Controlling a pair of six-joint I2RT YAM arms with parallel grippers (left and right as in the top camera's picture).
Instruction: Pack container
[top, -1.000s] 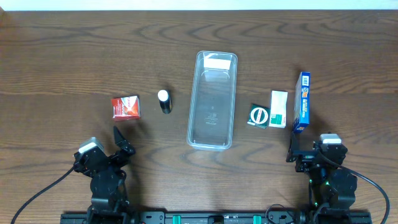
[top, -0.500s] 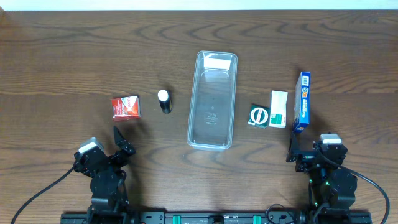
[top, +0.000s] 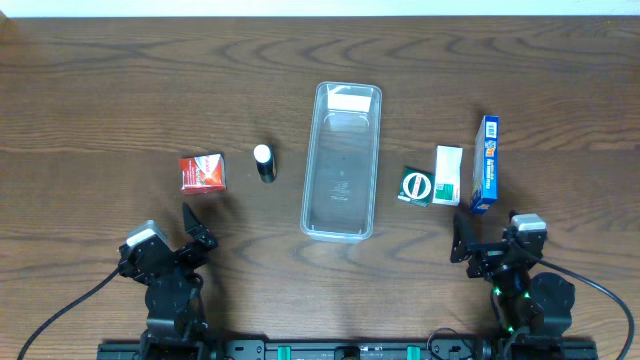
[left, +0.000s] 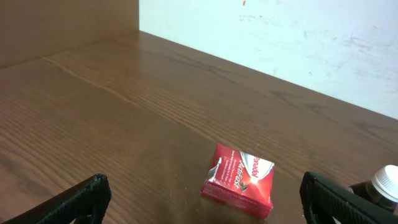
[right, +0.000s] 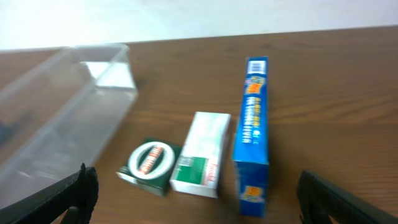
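The clear plastic container (top: 342, 162) lies lengthwise at the table's middle; it also shows in the right wrist view (right: 59, 106). A red box (top: 202, 172) and a small black bottle with a white cap (top: 264, 162) lie to its left. A dark green box (top: 415, 186), a white and green box (top: 448, 175) and a blue box on edge (top: 485, 162) lie to its right. My left gripper (top: 195, 228) is open and empty, short of the red box (left: 240, 180). My right gripper (top: 480, 243) is open and empty, just short of the blue box (right: 252, 134).
A white wall runs along the table's far edge (left: 298, 37). Black cables trail from both grippers at the near edge (top: 70, 305).
My right gripper has turned a little to the left. The left arm and all objects have not moved.
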